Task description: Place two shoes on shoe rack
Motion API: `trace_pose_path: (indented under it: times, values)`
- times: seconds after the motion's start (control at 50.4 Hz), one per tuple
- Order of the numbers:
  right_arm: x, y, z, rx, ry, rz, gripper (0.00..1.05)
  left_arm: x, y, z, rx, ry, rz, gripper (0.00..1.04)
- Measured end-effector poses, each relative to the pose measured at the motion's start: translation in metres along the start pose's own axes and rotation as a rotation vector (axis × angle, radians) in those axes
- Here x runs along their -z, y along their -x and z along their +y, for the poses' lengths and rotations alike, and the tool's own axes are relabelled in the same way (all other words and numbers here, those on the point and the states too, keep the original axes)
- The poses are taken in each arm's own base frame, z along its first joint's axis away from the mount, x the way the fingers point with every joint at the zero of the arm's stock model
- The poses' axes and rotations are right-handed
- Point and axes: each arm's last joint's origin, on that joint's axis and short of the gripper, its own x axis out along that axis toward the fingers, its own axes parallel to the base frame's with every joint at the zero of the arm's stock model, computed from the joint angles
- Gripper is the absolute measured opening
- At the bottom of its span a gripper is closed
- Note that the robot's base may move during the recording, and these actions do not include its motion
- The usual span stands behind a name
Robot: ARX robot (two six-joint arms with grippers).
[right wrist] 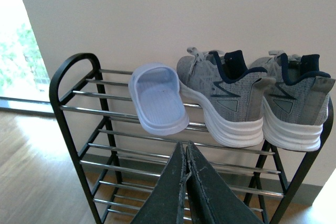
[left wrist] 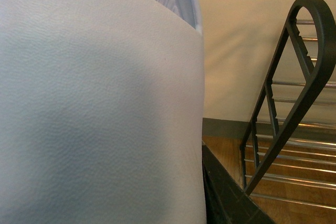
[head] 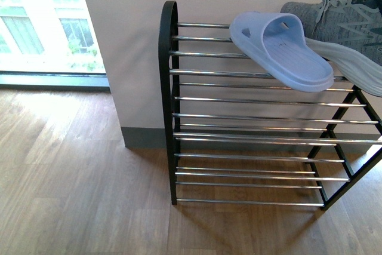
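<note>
Right gripper (right wrist: 185,182): fingers pressed together, nothing between them, sitting back from the shoe rack (right wrist: 79,108) and facing it. Left gripper: the jaws are shut, likely on something thin. Its wrist view is almost filled by a pale blue textured surface with a ribbed edge (left wrist: 100,108), which we judge to be the second slide sandal close against the camera, likely held, with a dark finger visible beside it at the bottom. The rack's black end frame (left wrist: 310,40) sits just off to one side of it.

Top shelf status: one slide sandal (head: 286,49) lying on the chrome bars (head: 250,100), angled, heel end overhanging toward us. Beside it, two grey sneakers (right wrist: 226,98) standing side by side, heels out, the nearer one touching or almost touching the sandal.

Our read: three shoes racked. One sandal left to go, with free bar space on the top shelf left of the placed sandal. Lower shelves hold nothing that we can see.
</note>
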Motion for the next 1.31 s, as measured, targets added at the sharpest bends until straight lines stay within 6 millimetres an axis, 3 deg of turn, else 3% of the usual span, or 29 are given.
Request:
trace_pose_path:
  times: [0.536, 0.734, 1.072, 1.131, 1.31]
  values:
    - [0.003, 0.013, 0.000, 0.000, 0.000, 0.005, 0.01, 0.000, 0.000, 0.000, 0.000, 0.000, 0.000, 0.02]
    - [0.003, 0.013, 0.000, 0.000, 0.000, 0.005, 0.40, 0.000, 0.000, 0.000, 0.000, 0.000, 0.000, 0.02]
    - [0.003, 0.013, 0.000, -0.003, 0.000, 0.005, 0.92, 0.000, 0.000, 0.000, -0.007, 0.000, -0.001, 0.02]
    - [0.003, 0.013, 0.000, -0.003, -0.002, 0.005, 0.97, 0.000, 0.000, 0.000, -0.006, 0.000, -0.001, 0.02]
    - [0.003, 0.013, 0.000, 0.000, -0.002, 0.005, 0.96, 0.000, 0.000, 0.000, 0.000, 0.000, 0.000, 0.02]
